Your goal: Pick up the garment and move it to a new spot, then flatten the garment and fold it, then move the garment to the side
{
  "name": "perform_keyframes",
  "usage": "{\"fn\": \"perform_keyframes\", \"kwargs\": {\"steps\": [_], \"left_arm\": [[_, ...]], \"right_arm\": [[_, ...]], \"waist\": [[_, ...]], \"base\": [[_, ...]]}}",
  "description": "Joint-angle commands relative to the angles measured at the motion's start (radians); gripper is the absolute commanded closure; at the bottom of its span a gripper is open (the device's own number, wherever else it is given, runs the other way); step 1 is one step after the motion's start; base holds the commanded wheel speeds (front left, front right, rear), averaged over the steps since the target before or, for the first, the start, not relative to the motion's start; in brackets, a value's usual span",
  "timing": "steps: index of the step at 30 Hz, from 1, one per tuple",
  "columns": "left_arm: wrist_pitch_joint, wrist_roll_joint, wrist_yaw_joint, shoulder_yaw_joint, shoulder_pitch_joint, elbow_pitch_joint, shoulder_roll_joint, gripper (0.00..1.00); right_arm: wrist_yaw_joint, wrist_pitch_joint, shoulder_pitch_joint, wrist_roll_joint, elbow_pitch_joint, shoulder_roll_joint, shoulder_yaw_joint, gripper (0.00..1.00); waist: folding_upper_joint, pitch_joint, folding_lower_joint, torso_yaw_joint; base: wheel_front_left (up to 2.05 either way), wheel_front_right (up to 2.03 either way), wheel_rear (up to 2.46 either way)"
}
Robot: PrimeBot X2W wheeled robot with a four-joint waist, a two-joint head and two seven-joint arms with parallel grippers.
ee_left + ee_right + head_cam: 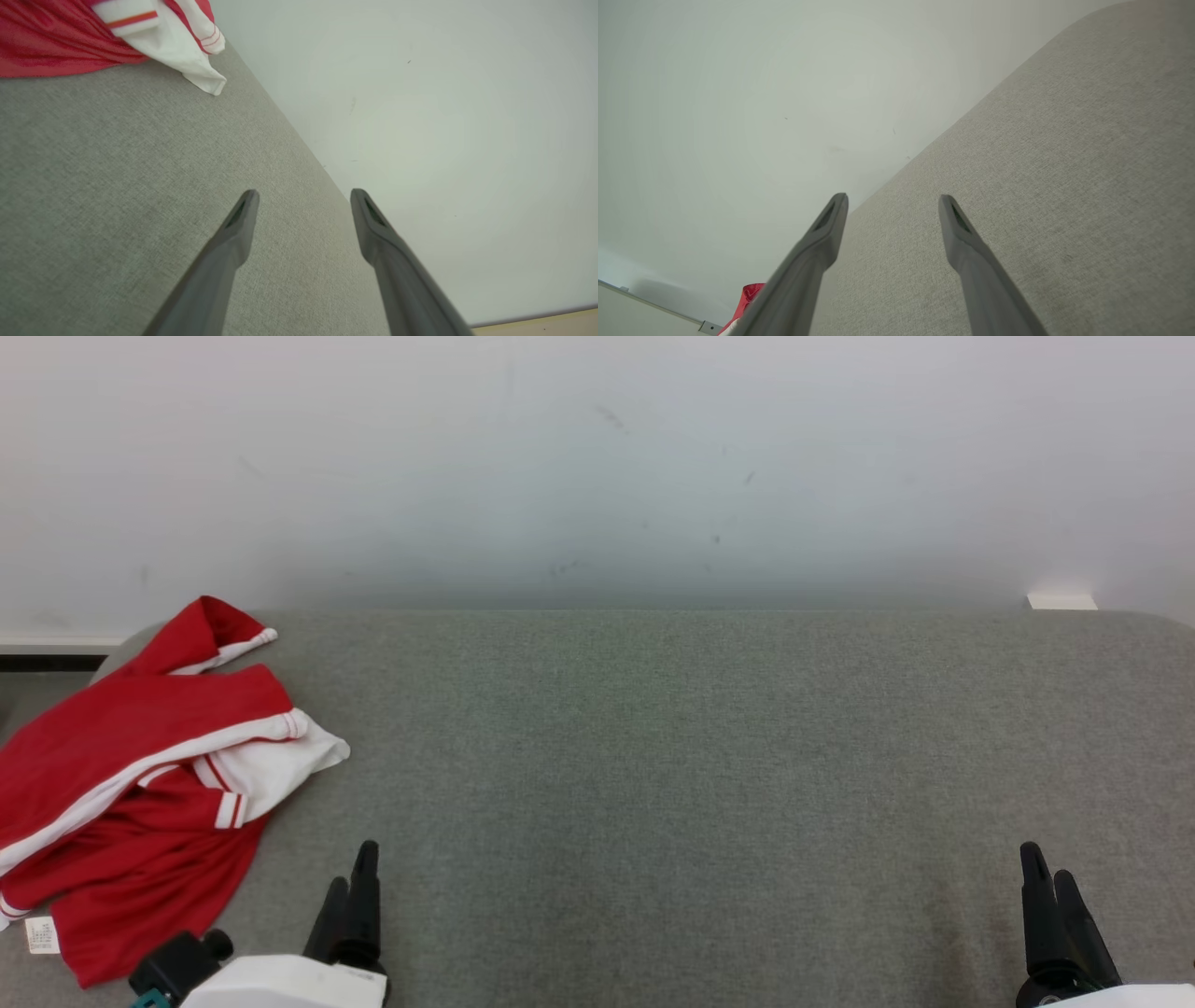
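Note:
A red garment (131, 784) with white trim lies crumpled at the left end of the grey fabric table (653, 784); its white corner reaches toward the middle. The left wrist view has the same garment (70, 37) at its top left, and a small red bit of the garment (749, 294) peeks past a finger in the right wrist view. My left gripper (353, 877) hovers low just right of the garment, open and empty, its two fingers spread in the left wrist view (303, 193). My right gripper (1046, 868) stands at the lower right, far from the cloth, open with nothing between its fingers (893, 198).
A pale wall (597, 467) rises right behind the table's far edge. A small white block (1061, 601) sits at the far right corner. A dark strip of floor (47, 663) shows past the table's left end.

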Motion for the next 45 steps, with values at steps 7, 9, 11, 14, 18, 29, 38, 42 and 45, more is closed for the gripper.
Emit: {"fn": "perform_keyframes", "kwargs": {"steps": [7, 9, 11, 14, 18, 29, 38, 42, 45], "left_arm": [[-0.030, 0.128, 0.023, -0.019, 0.000, -0.022, 0.008, 0.00], [-0.037, 0.158, 0.029, -0.025, 0.001, -0.024, 0.008, 0.00], [-0.043, 0.185, 0.033, -0.030, 0.003, -0.024, 0.009, 0.00], [-0.053, 0.226, 0.040, -0.037, 0.004, -0.027, 0.009, 0.00], [-0.066, 0.282, 0.050, -0.048, 0.005, -0.028, 0.009, 0.00], [-0.097, 0.422, 0.068, -0.069, 0.012, -0.036, 0.010, 0.00], [-0.121, 0.530, 0.075, -0.088, 0.026, -0.035, 0.018, 0.00], [-0.131, 0.571, 0.080, -0.091, 0.032, -0.037, 0.023, 0.00], [-0.138, 0.600, 0.085, -0.093, 0.037, -0.035, 0.027, 0.00]], "right_arm": [[-0.001, -0.030, 0.008, -0.113, -0.021, -0.014, 0.015, 0.00], [-0.001, -0.036, 0.010, -0.140, -0.022, -0.015, 0.017, 0.00], [-0.001, -0.042, 0.013, -0.165, -0.025, -0.016, 0.020, 0.00], [-0.001, -0.052, 0.018, -0.202, -0.030, -0.018, 0.024, 0.00], [-0.001, -0.064, 0.024, -0.250, -0.036, -0.019, 0.031, 0.00], [-0.001, -0.095, 0.039, -0.377, -0.048, -0.024, 0.041, 0.00], [-0.001, -0.119, 0.047, -0.469, -0.047, -0.031, 0.038, 0.00], [-0.001, -0.129, 0.051, -0.504, -0.048, -0.030, 0.033, 0.00], [-0.001, -0.136, 0.054, -0.525, -0.048, -0.027, 0.029, 0.00]], "waist": [[-0.0001, 0.000, 0.0000, 0.000], [-0.0001, 0.000, 0.0000, 0.000], [-0.0001, 0.000, 0.0000, 0.001], [-0.0001, 0.000, 0.0000, 0.001], [-0.0001, 0.000, 0.0000, 0.002], [-0.0001, 0.001, 0.0000, 0.003], [-0.0001, 0.001, 0.0000, 0.003], [-0.0001, 0.001, 0.0000, 0.004], [-0.0001, 0.001, 0.0000, 0.005]], "base": [[0.00, 0.00, 0.00], [0.00, 0.00, 0.00], [0.00, 0.00, 0.00], [0.00, 0.00, 0.00], [0.00, 0.00, 0.00], [0.00, 0.00, 0.00], [0.00, 0.00, 0.00], [0.00, 0.00, 0.00], [0.00, 0.00, 0.00]]}}
